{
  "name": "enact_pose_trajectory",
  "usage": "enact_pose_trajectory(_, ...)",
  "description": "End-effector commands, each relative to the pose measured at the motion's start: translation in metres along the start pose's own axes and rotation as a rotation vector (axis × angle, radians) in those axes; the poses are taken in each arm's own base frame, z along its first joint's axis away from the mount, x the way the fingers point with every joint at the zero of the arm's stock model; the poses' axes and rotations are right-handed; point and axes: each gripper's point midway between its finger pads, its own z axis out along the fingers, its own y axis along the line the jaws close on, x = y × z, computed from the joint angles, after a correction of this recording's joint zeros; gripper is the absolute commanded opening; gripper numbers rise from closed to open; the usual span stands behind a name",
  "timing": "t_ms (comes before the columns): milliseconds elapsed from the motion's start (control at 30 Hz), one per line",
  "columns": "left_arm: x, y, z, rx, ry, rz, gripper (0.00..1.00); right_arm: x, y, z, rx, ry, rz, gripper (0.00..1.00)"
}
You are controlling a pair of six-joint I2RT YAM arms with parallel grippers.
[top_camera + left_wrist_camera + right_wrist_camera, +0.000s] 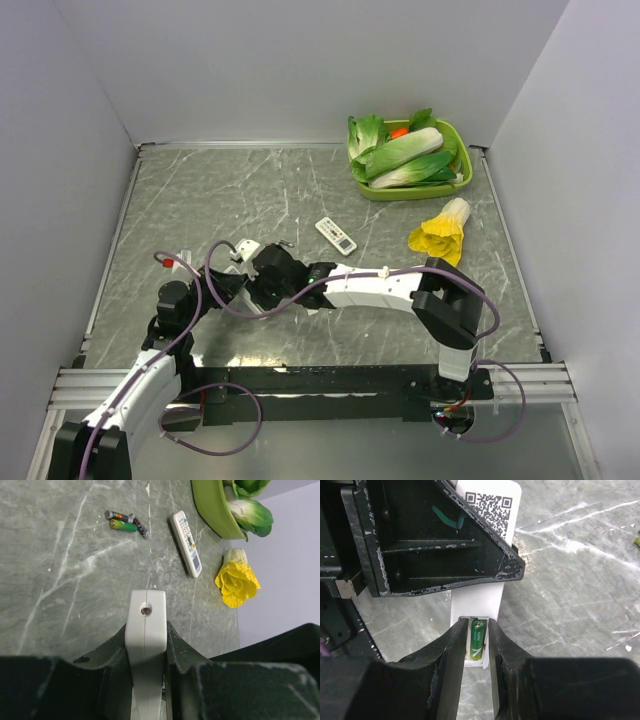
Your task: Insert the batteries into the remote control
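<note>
My left gripper point(146, 647) is shut on the remote control point(146, 625), a slim white bar seen edge-on between the fingers. It holds the remote above the table at the left centre point(247, 251). In the right wrist view the remote's back point(481, 597) faces me with its compartment open. One green battery point(477, 640) lies inside that compartment. My right gripper point(477, 630) stands over it, jaws narrowly apart on either side of the battery. A second green battery point(123, 526) lies on the table ahead.
Two darker batteries point(116, 515) lie beside the green one. A wider white remote with coloured buttons point(187, 542) rests mid-table. Behind it stand a green bowl point(459, 182) of vegetables at the back right and a yellow cabbage point(442, 232).
</note>
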Motion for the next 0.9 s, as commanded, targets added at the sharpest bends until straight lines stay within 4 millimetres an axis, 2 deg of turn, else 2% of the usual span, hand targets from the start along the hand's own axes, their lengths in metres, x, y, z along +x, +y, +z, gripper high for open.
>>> enact_pose_trajectory(0, -0.012, -0.023, -0.001, 0.076, -0.042, -0.01, 0.02, 0.009, -0.011, 0.006, 0.087, 0.039, -0.023, 0.27)
enact_pose_trajectory(167, -0.012, -0.02, 0.0, 0.061, -0.042, -0.01, 0.02, 0.009, -0.01, 0.006, 0.079, 0.033, -0.015, 0.2)
enact_pose_trajectory(367, -0.011, -0.014, 0.001, 0.034, -0.04, -0.006, 0.02, 0.005, -0.005, -0.001, 0.046, -0.007, 0.014, 0.06)
enact_pose_trajectory(500, -0.012, -0.01, 0.002, 0.008, -0.044, -0.001, 0.02, 0.0, -0.009, -0.009, 0.043, -0.037, 0.047, 0.03)
enact_pose_trajectory(700, -0.011, 0.0, 0.004, -0.044, -0.031, 0.007, 0.02, 0.009, -0.014, -0.009, 0.02, -0.025, 0.101, 0.0)
enact_pose_trajectory(867, -0.009, 0.007, 0.008, -0.095, -0.014, 0.014, 0.02, 0.008, -0.018, -0.01, -0.005, -0.055, 0.153, 0.0)
